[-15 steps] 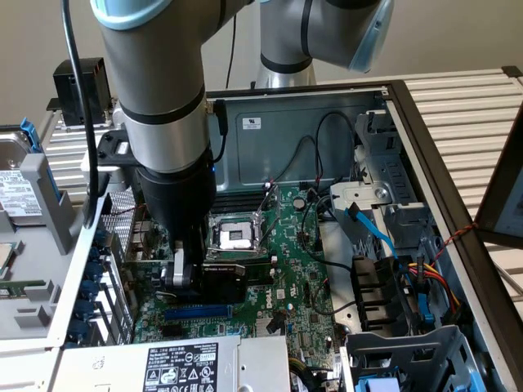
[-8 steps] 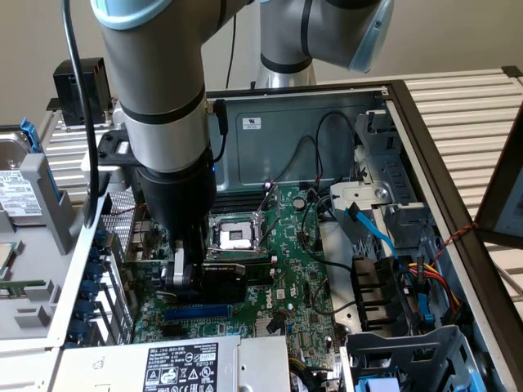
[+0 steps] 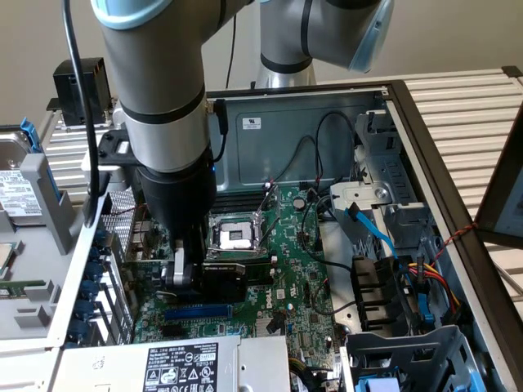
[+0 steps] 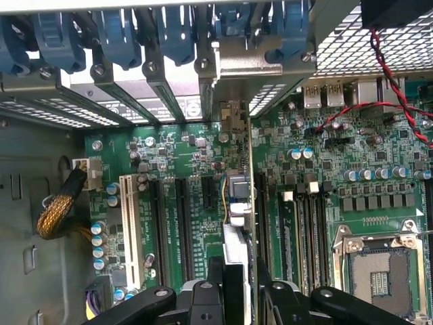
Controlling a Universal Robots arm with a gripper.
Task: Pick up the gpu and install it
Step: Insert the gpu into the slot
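My gripper (image 3: 189, 276) reaches down into the open computer case and is shut on the gpu (image 3: 225, 280). The gpu's black shroud shows just on the exterior view's right of the fingers, low over the green motherboard (image 3: 298, 273). In the wrist view the gpu (image 4: 235, 196) stands on edge between the two black fingers (image 4: 206, 298). It runs in line with the long black expansion slots (image 4: 181, 230). Its silver end bracket (image 4: 252, 68) meets the rear slot openings. Whether its edge sits in a slot is hidden.
The CPU socket (image 3: 233, 237) lies just behind the gpu. Blue slot clips (image 4: 122, 34) line the rear wall. Red and black wires (image 4: 385, 81) cross a board corner. A blue slot (image 3: 196, 311), the power supply (image 3: 163, 363) and a drive cage with cables (image 3: 392, 286) crowd the case.
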